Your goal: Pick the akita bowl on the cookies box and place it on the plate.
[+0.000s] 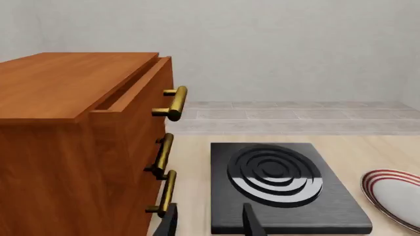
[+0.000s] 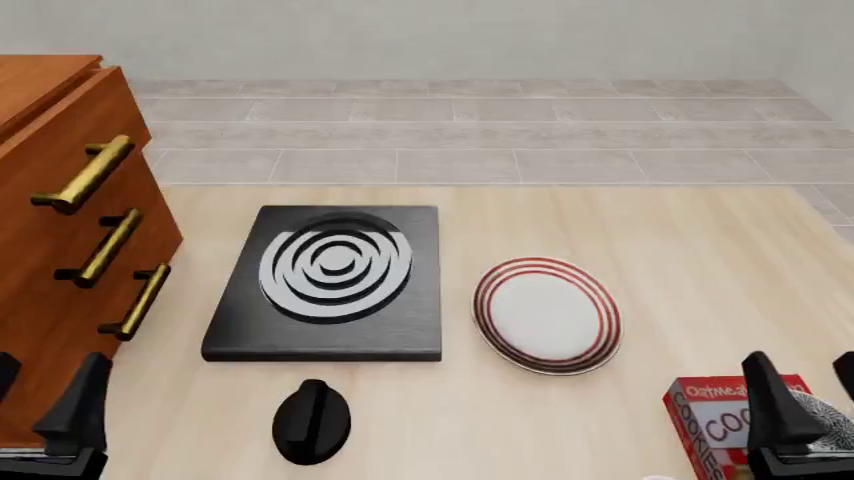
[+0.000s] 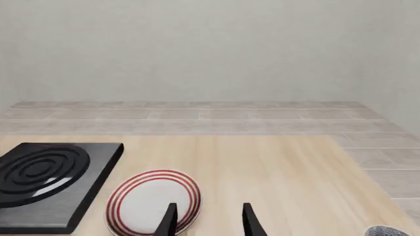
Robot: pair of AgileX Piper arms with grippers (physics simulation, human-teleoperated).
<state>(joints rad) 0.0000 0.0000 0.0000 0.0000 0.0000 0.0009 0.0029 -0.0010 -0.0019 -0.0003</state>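
Left claw [image 2: 47, 420] is idling open, empty, beside the drawer cabinet [image 2: 67, 230]. The plate [image 2: 547, 315] is sitting right of the burner slab [image 2: 331, 282]. The cookies box [image 2: 727, 425] is lying right of the plate, nearer you, the akita bowl [image 2: 825, 418] resting beside it. Your right claw [image 2: 801, 405] is hovering there, open. Probably rigid, light, slick: pinch the rim.

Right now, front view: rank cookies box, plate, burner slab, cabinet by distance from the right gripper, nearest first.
From the right gripper, at the lower right:
1. cookies box, directly beside and under it, near edge.
2. plate, ahead and to its left, mid-table.
3. burner slab, farther left.
4. cabinet, at the far left edge.
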